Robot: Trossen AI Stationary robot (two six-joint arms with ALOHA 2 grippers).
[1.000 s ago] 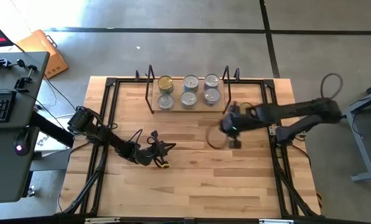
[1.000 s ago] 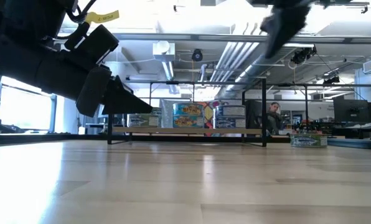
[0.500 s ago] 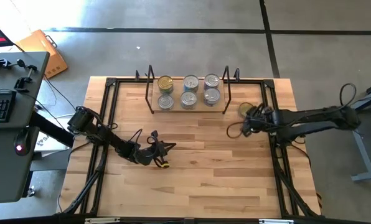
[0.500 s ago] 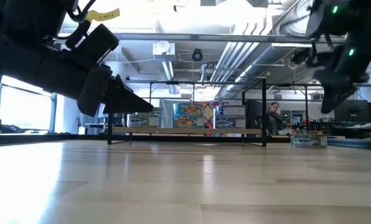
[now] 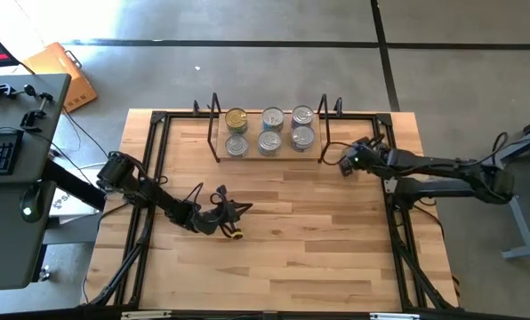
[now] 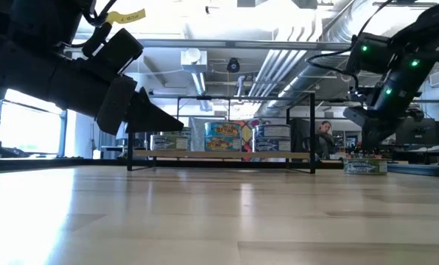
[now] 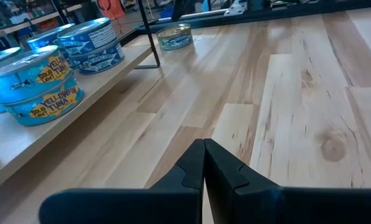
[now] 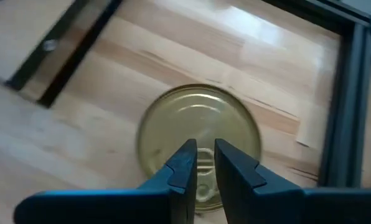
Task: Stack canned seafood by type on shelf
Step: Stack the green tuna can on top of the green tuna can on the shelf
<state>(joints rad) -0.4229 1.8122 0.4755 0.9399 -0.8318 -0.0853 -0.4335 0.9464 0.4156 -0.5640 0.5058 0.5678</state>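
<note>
One camera looks straight down, one skims level along the table [image 5: 274, 231], two ride the wrists close-in; the first two share the shelf [image 6: 219, 154] toward twelve o'clock.

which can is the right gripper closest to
The gold-topped can lying alone on the table, off the right end of the shelf. The right gripper hovers directly above it; all the other cans stand on the shelf.

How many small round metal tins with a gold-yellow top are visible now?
2. One gold-topped tin stands at the back left of the light-wood shelf, perhaps on hidden tins. The other gold-topped tin lies on the table right of the shelf, under the right gripper.
</note>
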